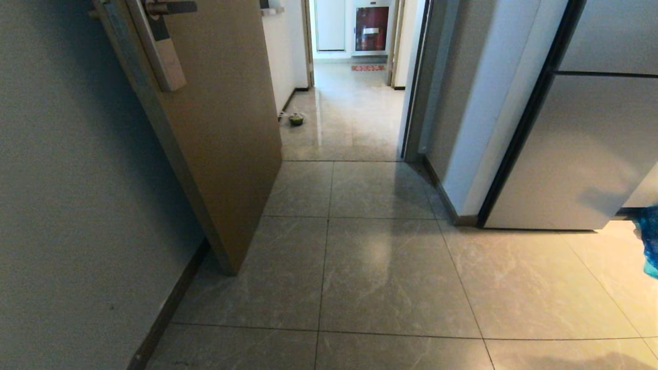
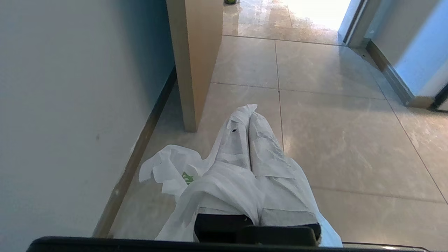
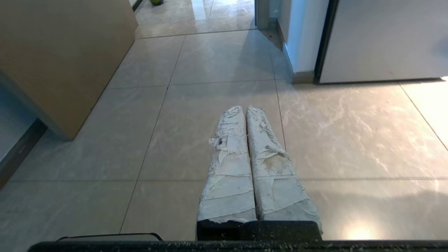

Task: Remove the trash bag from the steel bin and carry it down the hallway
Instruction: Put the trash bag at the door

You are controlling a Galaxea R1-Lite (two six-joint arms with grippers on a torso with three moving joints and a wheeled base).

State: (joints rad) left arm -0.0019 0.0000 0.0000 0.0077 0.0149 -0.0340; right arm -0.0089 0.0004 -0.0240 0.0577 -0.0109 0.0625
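While the left gripper is clamped on the trash bag, which hangs low beside the door, and the right gripper is closed empty, the trailing plastic may snag that door edge.

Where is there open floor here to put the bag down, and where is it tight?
The widest bare tiles lie between the open door and the white cabinet. The lit hallway past the doorway is bare too, except for a small green thing by its left wall. It is tight in the wedge between door and left wall.
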